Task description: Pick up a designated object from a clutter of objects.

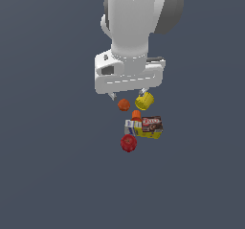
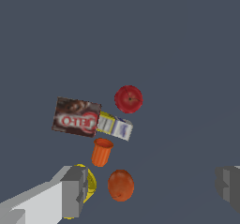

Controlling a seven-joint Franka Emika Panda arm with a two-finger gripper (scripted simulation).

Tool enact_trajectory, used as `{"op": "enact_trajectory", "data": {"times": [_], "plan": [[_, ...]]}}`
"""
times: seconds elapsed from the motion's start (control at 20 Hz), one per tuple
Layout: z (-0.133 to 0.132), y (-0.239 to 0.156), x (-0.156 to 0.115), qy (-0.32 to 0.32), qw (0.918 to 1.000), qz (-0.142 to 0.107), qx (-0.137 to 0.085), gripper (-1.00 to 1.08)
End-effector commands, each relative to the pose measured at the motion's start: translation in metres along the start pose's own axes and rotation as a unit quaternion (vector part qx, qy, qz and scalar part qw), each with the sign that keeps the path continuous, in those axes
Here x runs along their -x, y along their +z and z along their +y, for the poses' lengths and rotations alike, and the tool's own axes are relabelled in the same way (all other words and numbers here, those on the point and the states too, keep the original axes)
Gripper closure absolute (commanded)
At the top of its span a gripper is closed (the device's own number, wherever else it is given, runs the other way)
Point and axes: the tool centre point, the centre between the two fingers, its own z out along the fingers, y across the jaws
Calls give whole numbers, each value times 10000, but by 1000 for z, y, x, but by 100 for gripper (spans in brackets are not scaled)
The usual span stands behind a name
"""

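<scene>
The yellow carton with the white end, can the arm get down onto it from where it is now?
Probably not cleanly: the brown-red box lies over most of the yellow carton, and the orange cup sits close beside it. The open end effector hovers away from it.

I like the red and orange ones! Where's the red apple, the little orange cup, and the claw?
red apple (image 2: 128, 99), wrist view, its round top.
orange cup (image 2: 101, 152), wrist view, its side.
claw (image 2: 152, 185), wrist view, the open gap between fingertips.

carton (image 2: 114, 126) yellow, white end panel, blue lettering | box (image 2: 76, 117) beside carton brown, red-and-white label | apple (image 2: 128, 99) red | cup (image 2: 101, 152) orange | ball (image 2: 121, 185) orange | mug (image 1: 144, 100) yellow
</scene>
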Motion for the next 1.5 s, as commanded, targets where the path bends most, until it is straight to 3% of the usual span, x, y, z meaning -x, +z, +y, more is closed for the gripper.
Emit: {"op": "enact_trajectory", "data": {"times": [0.0,0.35,0.7,1.05,1.45], "plan": [[-3,9,-2,-299,9996,-8,18,-92],[-13,40,-8,-1338,9910,-36,68,-92],[-25,71,-12,-2395,9708,-64,95,-92],[-38,103,-14,-3429,9393,-86,98,-92],[-54,138,-13,-4566,8896,-96,77,-92]]}}
